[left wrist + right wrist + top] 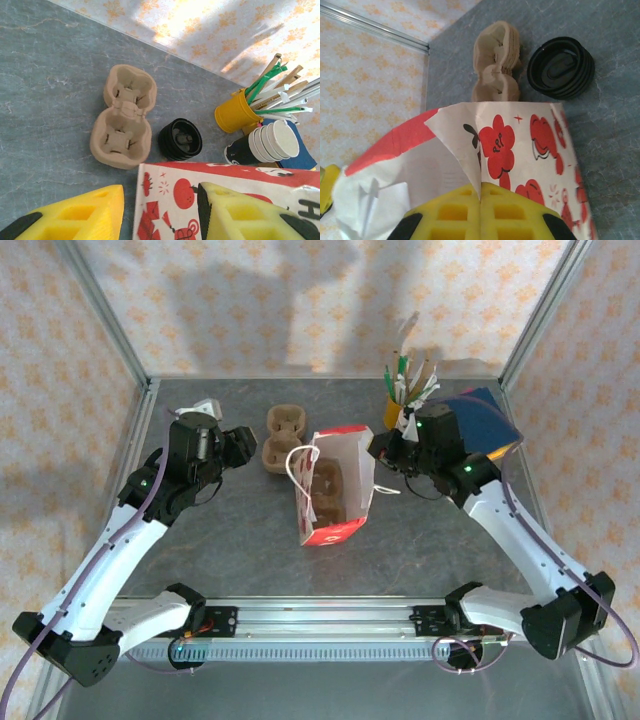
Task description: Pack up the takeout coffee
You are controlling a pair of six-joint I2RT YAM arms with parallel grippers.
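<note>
From the overhead camera I see the red-and-white paper bag (352,472) standing mouth-up in the middle of the counter (200,540), between my two arms. My right hand (385,455) is at the bag's right rim. On its wrist camera, the yellow fingers (455,210) are pressed fully together, with a fold of the bag's paper (470,150) pinched between them.

My left hand (240,445) hangs to the left of the bag and has hold of nothing. On that wrist camera its jaws (160,200) stand part open, and the bag's printed wall (170,195) lies below the gap.

A brown pulp cup carrier (283,437) rests on the counter behind the bag's left corner. A stack of black lids (180,140) sits just beside the carrier. Further right are a yellow tub of straws (234,111) and a stack of lidless cups (272,140) standing upright.

Inside the bag I make out brown rings, possibly a second carrier, but the overhead view is too coarse to be sure. I cannot tell where the takeout coffee is.
</note>
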